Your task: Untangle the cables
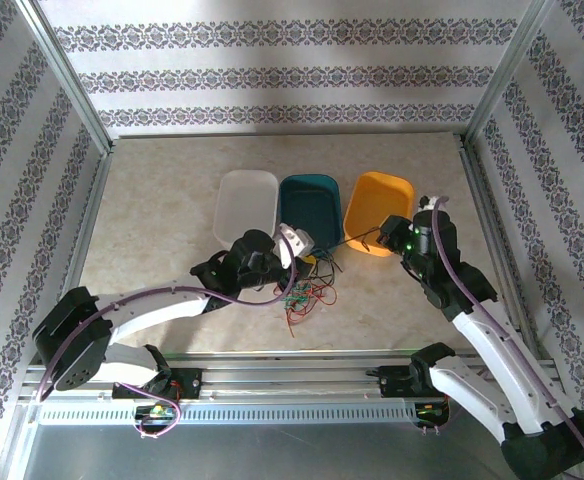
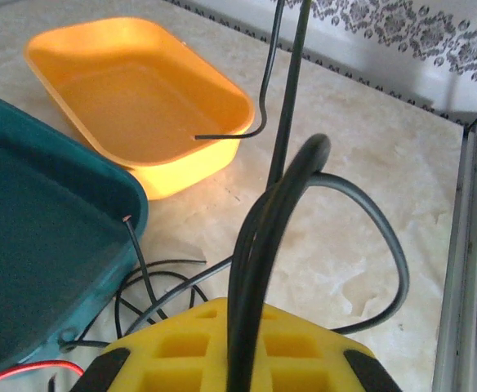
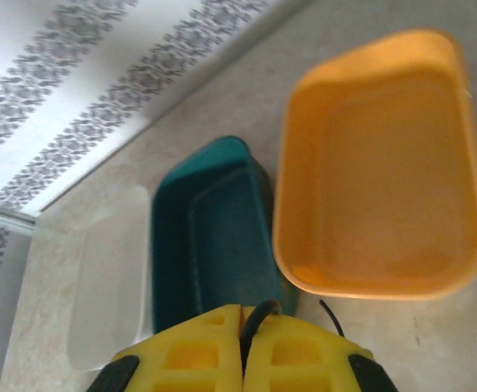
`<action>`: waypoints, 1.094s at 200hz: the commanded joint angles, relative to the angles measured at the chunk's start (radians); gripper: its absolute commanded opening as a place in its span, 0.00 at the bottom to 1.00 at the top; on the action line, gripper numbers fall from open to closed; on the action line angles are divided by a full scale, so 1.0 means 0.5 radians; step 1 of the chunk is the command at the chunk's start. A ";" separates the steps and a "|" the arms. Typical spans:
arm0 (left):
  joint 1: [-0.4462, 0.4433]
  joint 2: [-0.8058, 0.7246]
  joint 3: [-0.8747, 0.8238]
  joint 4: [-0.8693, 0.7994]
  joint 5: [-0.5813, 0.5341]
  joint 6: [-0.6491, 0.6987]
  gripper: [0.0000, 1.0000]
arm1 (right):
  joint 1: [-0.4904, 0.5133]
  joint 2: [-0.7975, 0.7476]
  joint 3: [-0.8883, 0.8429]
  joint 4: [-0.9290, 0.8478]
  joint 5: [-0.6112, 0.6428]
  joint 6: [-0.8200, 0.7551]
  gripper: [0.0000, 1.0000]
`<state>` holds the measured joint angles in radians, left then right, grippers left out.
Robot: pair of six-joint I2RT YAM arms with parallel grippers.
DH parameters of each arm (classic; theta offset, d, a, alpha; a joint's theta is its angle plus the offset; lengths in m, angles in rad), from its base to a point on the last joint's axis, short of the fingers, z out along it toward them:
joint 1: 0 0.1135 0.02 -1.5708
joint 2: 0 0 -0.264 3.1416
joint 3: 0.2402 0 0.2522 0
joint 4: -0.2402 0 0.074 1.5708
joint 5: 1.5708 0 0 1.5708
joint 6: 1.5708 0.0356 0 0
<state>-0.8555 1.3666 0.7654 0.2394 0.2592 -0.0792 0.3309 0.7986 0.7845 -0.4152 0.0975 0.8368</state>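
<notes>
Red, green, black cables (image 1: 308,292) in one tangled heap

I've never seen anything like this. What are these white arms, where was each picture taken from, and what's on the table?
Those are two robot arms bolted to a table. The wide picture looks down from above; the other two come from cameras on the wrists. On the table lie a white tray, a teal tray, an orange tray and tangled cables, red, green and black. The yellow left claw and right claw are each shut on a black cable.
</notes>
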 commanded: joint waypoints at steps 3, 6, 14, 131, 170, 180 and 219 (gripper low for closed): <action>-0.004 0.027 -0.117 -0.180 -0.045 -0.014 0.00 | -0.278 -0.065 -0.062 -0.066 0.391 0.241 0.00; -0.004 0.024 -0.123 -0.173 -0.051 -0.015 0.00 | -0.300 -0.068 -0.072 -0.072 0.376 0.249 0.00; -0.004 0.015 -0.143 -0.158 -0.073 -0.025 0.00 | -0.373 -0.072 -0.096 -0.080 0.329 0.266 0.00; 0.008 0.020 -0.190 -0.248 -0.043 0.028 0.06 | -0.851 0.047 0.012 -0.269 0.034 -0.301 0.00; 0.005 0.116 -0.223 -0.275 -0.047 -0.010 0.19 | -0.888 0.071 0.170 -0.389 0.081 -0.470 0.00; 0.005 0.144 -0.236 -0.275 -0.059 -0.022 0.20 | -0.910 0.083 0.215 -0.407 0.106 -0.508 0.00; 0.002 0.219 -0.252 -0.283 -0.205 -0.023 0.20 | -1.089 0.131 0.411 -0.459 0.192 -0.628 0.00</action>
<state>-0.8619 1.4635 0.6449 0.1291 0.2211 -0.0872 -0.1619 0.8532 0.9180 -0.6186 0.1047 0.5964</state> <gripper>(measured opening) 0.213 0.043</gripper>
